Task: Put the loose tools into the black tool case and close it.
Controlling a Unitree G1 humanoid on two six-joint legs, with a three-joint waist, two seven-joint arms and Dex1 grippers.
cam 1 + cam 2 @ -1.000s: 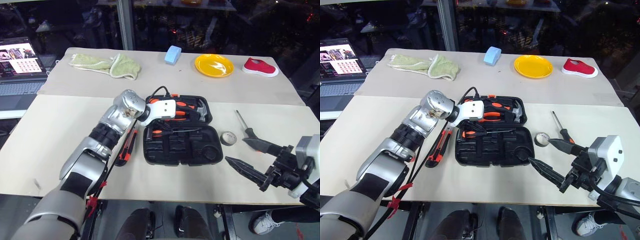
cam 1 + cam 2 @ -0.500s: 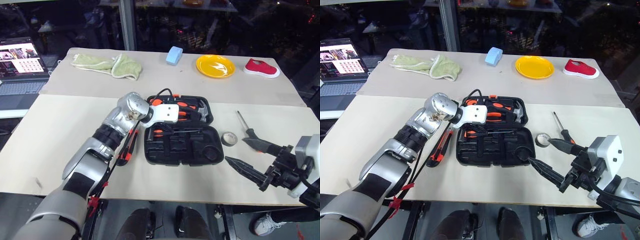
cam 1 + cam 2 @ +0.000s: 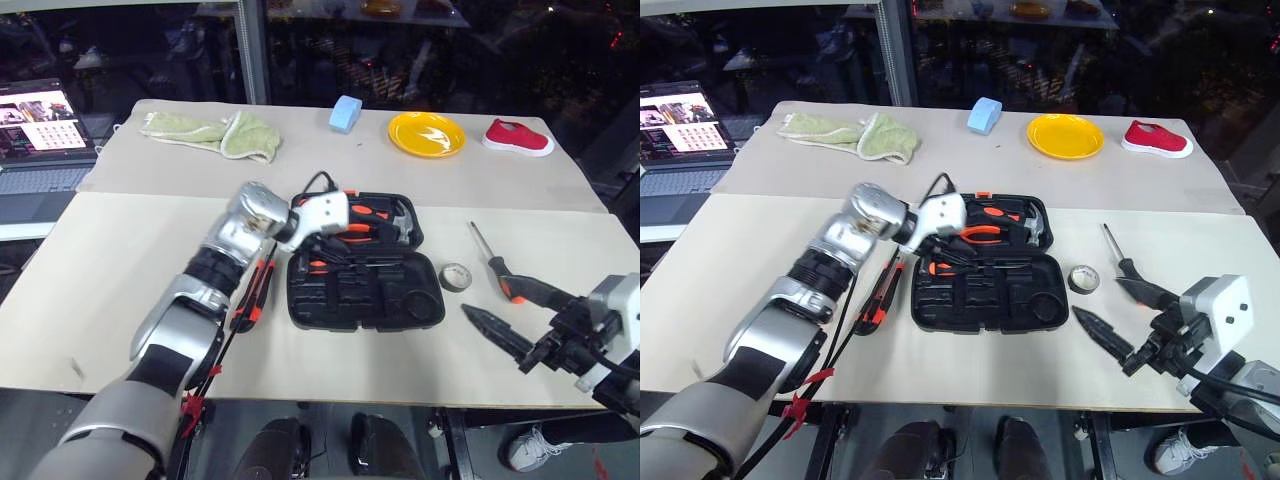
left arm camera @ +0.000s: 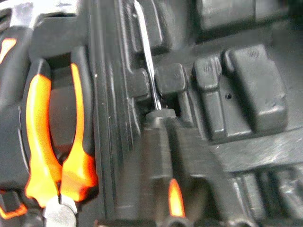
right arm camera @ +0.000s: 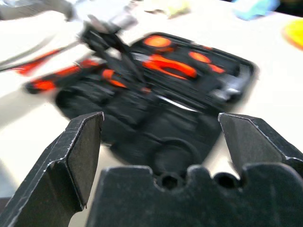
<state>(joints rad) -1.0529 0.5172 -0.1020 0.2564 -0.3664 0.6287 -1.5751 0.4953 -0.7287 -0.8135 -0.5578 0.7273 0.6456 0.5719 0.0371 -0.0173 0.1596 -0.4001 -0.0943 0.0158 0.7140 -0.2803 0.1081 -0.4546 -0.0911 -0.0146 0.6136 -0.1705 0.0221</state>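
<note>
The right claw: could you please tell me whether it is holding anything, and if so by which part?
Nothing: the right claw hangs open over the table, apart from the screwdriver and tape roll.

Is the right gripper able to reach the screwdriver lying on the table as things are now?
Probably yes. The right gripper is open and hovers close to the screwdriver, which lies free on the table to the right of the tool case. Only the tape roll lies near, beside it, not over it.
</note>
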